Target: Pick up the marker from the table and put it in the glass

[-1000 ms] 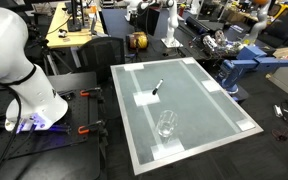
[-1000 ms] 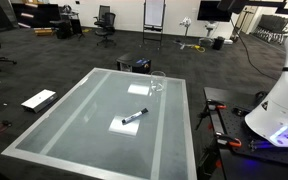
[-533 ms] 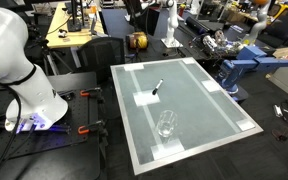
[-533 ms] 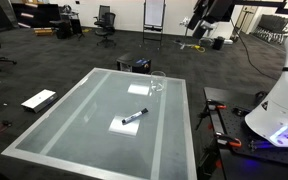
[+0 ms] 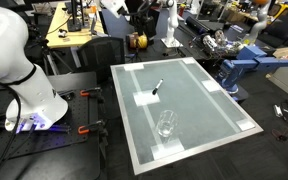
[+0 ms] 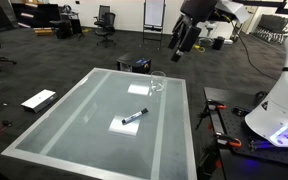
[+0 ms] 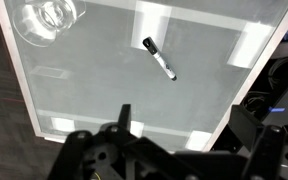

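On the table the marker is seen lying by a light's reflection, apart from the glass. The gripper, jaws spread and empty, has been brought into view overhead.

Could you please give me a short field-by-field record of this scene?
marker: lying flat on the table, nothing touching it
glass: upright on the table, empty, apart from the marker
tool: open, raised well above the table, holding nothing
task stage: marker not yet grasped
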Robot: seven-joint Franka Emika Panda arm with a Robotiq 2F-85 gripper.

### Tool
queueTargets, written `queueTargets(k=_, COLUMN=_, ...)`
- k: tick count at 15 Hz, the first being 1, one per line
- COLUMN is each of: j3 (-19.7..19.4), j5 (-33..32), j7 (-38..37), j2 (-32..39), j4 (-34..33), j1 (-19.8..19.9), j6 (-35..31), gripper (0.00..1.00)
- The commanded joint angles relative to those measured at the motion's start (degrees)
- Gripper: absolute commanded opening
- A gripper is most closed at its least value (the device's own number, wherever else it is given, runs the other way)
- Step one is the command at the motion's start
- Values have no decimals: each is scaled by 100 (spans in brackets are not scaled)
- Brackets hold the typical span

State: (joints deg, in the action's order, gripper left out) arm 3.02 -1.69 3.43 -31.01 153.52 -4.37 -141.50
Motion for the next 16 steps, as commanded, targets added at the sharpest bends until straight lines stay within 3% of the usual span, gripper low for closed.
queueTargets(k=1, j3=-27, j5=-231, j7=200, j2=644, j4=-131, j1=46, j6=-494, gripper=100)
queueTargets(k=11, j3=-37, j5=-216, j7=559, j2=1914, j4=-258, j1=-22, j6=-1127, gripper=100)
queueTargets(k=16, j3=-4, j5=-185, j7=427, j2=1906, j4=-174, j1=-8, j6=-992, gripper=100)
